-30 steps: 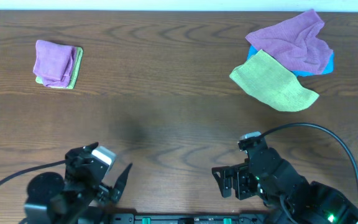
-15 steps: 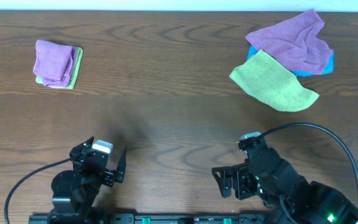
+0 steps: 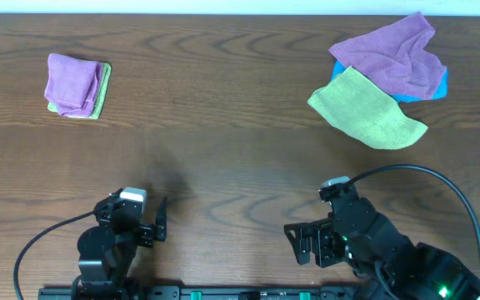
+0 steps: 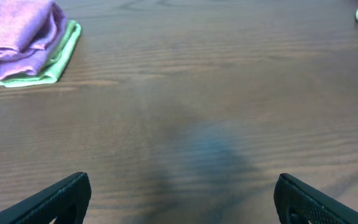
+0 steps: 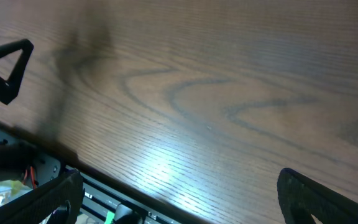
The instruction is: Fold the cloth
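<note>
The cloth (image 3: 72,80) is a bright violet towel lying folded on top of a folded green cloth (image 3: 98,93) at the far left of the table. It also shows at the top left of the left wrist view (image 4: 17,34). My left gripper (image 3: 132,220) is open and empty at the near edge, well short of the cloth; bare wood lies between its fingertips (image 4: 182,182). My right gripper (image 3: 302,242) is open and empty near the front edge, over bare wood (image 5: 179,180).
A rumpled mauve cloth (image 3: 394,57) lies on a blue item (image 3: 442,83) at the far right, with a flat yellow-green cloth (image 3: 365,108) overlapping its near side. The table's front edge and a rail (image 5: 55,168) show in the right wrist view.
My left arm has come down and turned, so its gripper now faces up the table. The right arm and the cloths have not moved.
</note>
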Robot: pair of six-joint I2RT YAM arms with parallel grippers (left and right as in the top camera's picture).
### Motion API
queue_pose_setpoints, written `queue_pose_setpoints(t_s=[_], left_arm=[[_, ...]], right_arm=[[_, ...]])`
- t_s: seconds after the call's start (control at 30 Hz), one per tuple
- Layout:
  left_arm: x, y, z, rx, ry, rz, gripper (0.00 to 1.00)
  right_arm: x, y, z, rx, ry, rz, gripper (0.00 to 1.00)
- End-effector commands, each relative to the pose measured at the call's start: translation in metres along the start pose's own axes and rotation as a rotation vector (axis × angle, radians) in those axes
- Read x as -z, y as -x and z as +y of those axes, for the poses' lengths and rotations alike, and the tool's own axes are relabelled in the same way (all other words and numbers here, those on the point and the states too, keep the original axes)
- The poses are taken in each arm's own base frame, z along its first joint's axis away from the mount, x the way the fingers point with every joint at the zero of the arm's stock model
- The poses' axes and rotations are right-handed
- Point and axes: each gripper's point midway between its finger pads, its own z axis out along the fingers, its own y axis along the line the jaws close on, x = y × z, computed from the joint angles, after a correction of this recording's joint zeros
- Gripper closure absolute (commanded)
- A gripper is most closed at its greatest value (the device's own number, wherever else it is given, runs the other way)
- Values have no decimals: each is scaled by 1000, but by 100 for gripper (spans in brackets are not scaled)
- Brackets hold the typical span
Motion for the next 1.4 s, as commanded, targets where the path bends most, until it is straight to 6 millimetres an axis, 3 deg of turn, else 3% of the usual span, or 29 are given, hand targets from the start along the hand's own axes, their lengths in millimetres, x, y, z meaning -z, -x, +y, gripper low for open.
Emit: queue_pose_setpoints(t_s=[0.0, 0.83, 0.97, 1.17, 1.37], left_arm=[[-2, -5, 6, 33, 31, 8, 5], [-2, -5, 6, 33, 35, 9, 5], [-2, -5, 6, 33, 35, 9, 5], [-2, -5, 6, 33, 35, 9, 5], [-2, -5, 6, 33, 35, 9, 5]], right_arm=[[0, -1, 1, -6, 2, 2, 1], [0, -1, 1, -7, 3, 2, 1], [3, 17, -24, 117, -151, -98, 1], [19, 63, -71, 240, -395, -309, 1], [29, 74, -115, 269, -484, -448, 1]])
